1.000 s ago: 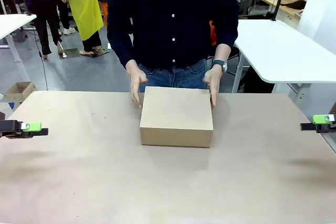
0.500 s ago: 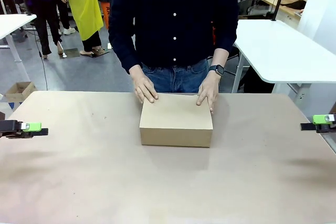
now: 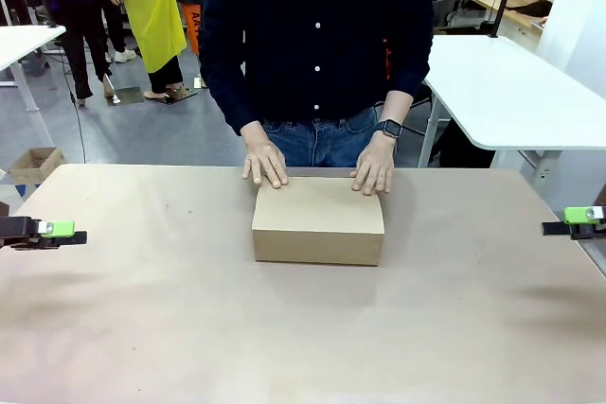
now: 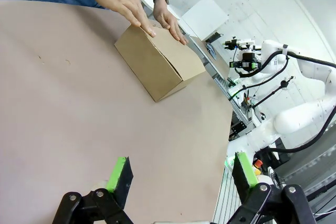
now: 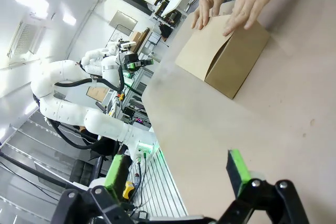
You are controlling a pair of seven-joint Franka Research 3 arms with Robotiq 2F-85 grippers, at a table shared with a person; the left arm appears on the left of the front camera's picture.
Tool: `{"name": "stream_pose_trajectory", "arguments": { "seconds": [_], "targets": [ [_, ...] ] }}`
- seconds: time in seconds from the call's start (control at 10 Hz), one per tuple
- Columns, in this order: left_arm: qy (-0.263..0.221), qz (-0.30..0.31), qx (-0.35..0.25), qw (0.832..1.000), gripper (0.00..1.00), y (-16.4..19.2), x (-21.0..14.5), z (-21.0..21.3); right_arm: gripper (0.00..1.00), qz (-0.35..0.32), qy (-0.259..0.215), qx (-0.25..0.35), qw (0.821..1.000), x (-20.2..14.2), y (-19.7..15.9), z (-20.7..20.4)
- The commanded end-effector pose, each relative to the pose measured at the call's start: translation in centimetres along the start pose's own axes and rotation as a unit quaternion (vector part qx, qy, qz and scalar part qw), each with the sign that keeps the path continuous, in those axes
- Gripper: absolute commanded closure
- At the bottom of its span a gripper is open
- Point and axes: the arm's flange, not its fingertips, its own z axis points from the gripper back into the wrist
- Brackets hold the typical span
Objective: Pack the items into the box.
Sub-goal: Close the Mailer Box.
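Observation:
The brown cardboard box point(image 3: 317, 219) sits shut in the middle of the table, also seen in the left wrist view point(image 4: 157, 61) and the right wrist view point(image 5: 223, 59). The person's two hands point(image 3: 265, 163) point(image 3: 374, 169) rest flat on the far edge of its lid. The items are hidden. My left gripper point(image 3: 64, 232) hovers open at the table's left edge, far from the box; its green pads stand wide apart point(image 4: 181, 169). At the right edge my right gripper point(image 3: 573, 222) is open too, with nothing between its fingers point(image 5: 177, 174).
The tan table point(image 3: 189, 328) spreads bare around the box. A small cardboard box point(image 3: 35, 163) lies on the floor at far left. White tables point(image 3: 511, 92) point(image 3: 24, 40) stand behind, with people standing at the back left.
The person's hands moved from the box's sides onto its top and pressed the lid down flat. Both arms stayed still.

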Motion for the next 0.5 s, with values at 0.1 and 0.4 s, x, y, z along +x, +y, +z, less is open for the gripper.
{"name": "stream_pose_trajectory", "arguments": {
  "seconds": [0.1, 0.4],
  "targets": [
    [-0.012, -0.01, -0.006, 1.0, 0.0, -0.16, 0.05, -0.02, 0.0, 0.006, -0.01, 0.006, 1.0, 0.23, 0.2, -0.02],
    [-0.012, -0.01, -0.006, 1.0, 0.0, -0.16, 0.05, -0.02, 0.0, 0.006, -0.01, 0.006, 1.0, 0.23, 0.2, -0.02]
  ]
}}
